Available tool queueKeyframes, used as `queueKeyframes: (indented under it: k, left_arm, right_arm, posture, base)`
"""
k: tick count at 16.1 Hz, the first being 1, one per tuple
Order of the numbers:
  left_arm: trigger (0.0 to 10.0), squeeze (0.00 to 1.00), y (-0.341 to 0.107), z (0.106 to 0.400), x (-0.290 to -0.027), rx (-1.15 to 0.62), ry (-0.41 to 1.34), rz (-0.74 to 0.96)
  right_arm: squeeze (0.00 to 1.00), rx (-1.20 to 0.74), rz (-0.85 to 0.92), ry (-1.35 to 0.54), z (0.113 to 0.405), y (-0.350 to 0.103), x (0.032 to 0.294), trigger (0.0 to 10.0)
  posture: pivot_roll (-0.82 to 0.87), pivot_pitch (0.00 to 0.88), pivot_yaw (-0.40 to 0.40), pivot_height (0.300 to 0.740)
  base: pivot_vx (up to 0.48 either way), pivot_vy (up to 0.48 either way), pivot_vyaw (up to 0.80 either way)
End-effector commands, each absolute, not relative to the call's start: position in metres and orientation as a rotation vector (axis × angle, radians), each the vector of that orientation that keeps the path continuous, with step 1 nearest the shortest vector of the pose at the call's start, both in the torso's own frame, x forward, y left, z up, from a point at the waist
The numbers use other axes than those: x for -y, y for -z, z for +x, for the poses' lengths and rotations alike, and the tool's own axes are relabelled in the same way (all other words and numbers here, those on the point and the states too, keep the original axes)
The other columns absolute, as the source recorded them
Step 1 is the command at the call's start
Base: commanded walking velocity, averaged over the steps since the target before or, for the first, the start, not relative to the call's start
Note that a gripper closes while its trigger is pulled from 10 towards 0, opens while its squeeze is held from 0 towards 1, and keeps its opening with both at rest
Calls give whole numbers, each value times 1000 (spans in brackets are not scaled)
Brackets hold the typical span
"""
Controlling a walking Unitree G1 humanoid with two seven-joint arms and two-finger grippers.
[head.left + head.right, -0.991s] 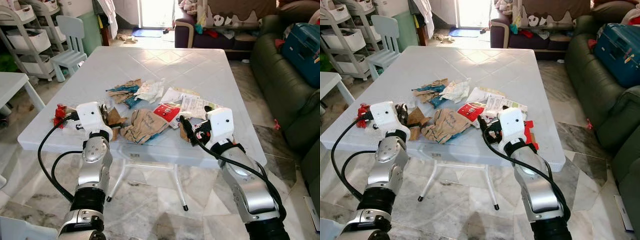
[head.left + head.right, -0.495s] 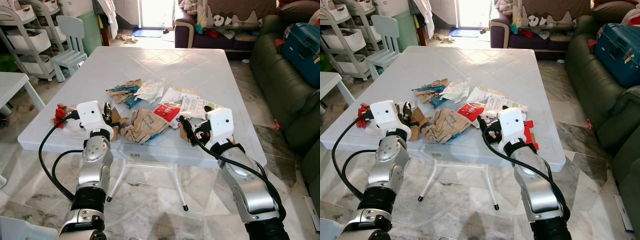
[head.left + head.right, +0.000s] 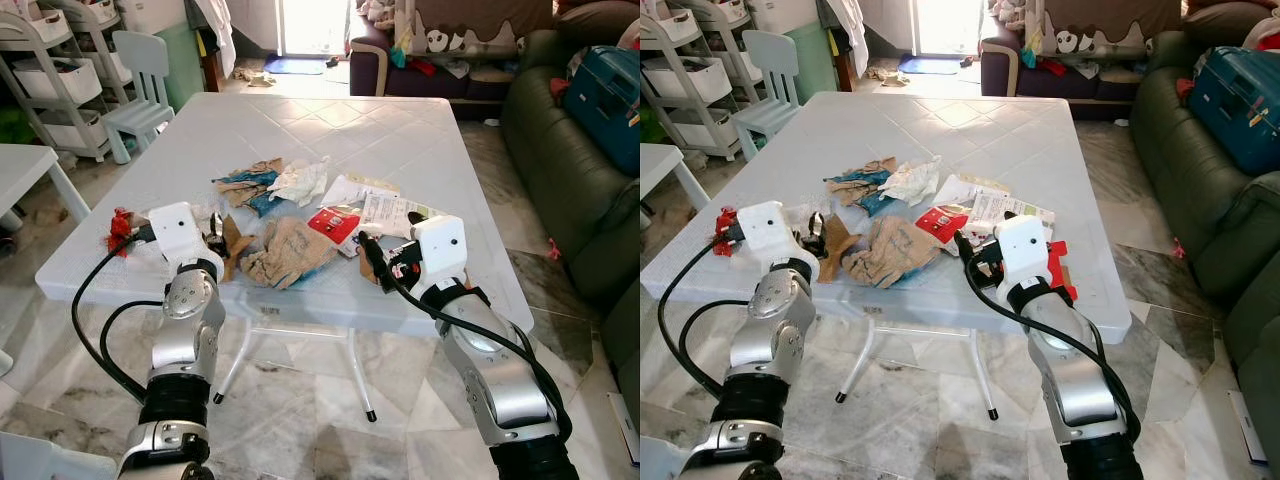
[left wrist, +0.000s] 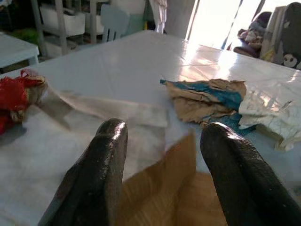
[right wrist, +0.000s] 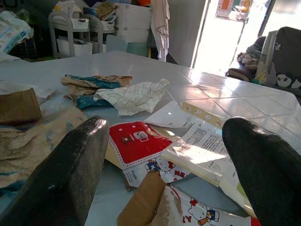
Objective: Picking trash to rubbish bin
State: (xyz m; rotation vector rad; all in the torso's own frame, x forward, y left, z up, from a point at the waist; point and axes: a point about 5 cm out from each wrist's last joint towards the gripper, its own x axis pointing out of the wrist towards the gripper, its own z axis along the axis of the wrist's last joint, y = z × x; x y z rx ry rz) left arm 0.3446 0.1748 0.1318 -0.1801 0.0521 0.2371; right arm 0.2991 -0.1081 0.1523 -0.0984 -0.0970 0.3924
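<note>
the trash lies scattered over the near half of the white table (image 3: 300, 125): a crumpled brown paper bag (image 3: 290, 250) at centre, a torn brown and teal wrapper (image 3: 245, 185) and a crumpled white paper (image 3: 300, 180) behind it, a red printed packet (image 3: 335, 222) and flat printed sheets (image 3: 390, 210) toward the right. a small red scrap (image 3: 120, 225) sits at the near left edge. no rubbish bin can be made out.

left gripper (image 4: 164, 155): jaws moderately apart and holding nothing, poised low at the near left of the pile, with a brown cardboard piece (image 4: 174, 188) lying between and just under the fingers (image 4: 106, 169). whether the tips touch it is hard to judge, as the near field is blurred.

right gripper (image 5: 164, 155): jaws spread wide and empty, low over the right side of the pile, the red packet and a cartoon-printed wrapper (image 5: 193, 207) just ahead.

handling assessment: all items appear light, thin and limp; none fragile. flat sheets offer little to pinch against the smooth table top and may slide. crumpled pieces give raised folds; a hold on a ridge or upturned edge is advised. the cardboard piece looks stiffer and should be taken by its raised edge.
</note>
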Motion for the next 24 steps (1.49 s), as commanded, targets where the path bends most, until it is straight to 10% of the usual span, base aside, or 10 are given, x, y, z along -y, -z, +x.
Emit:
queueKeyframes:
  k: [1,14,15,20,21,24]
  left_arm:
    - [10000,1000,-132,343,-177,-66,-253,-205]
    - [10000,1000,-105,335,-163,-289,-239,-241]
    - [10000,110,-102,334,-158,-308,-207,-239]
    - [9647,0,-95,337,-151,-338,-140,-197]
    - [980,0,-94,338,-152,-335,-140,-189]
    - [0,0,-92,339,-152,-335,-138,-200]
  right_arm:
    - [0,96,-89,-444,295,-154,101,10000]
    - [0,-28,6,-738,274,-146,77,10000]
    - [0,-31,5,-733,274,-145,77,10000]
    - [0,-35,-6,-743,273,-145,75,10000]
    - [0,-36,-12,-741,272,-145,76,10000]
    - [0,-40,-17,-736,273,-144,77,10000]
  posture:
    - [-119,0,-19,740]
    - [-123,0,-29,740]
    - [-124,0,-29,740]
    - [-132,0,-27,740]
    - [-135,0,-26,740]
    - [-134,0,-25,740]
  base:
    - [0,0,0]
    - [0,0,0]
    - [0,0,0]
    - [0,0,0]
    - [0,0,0]
    - [0,0,0]
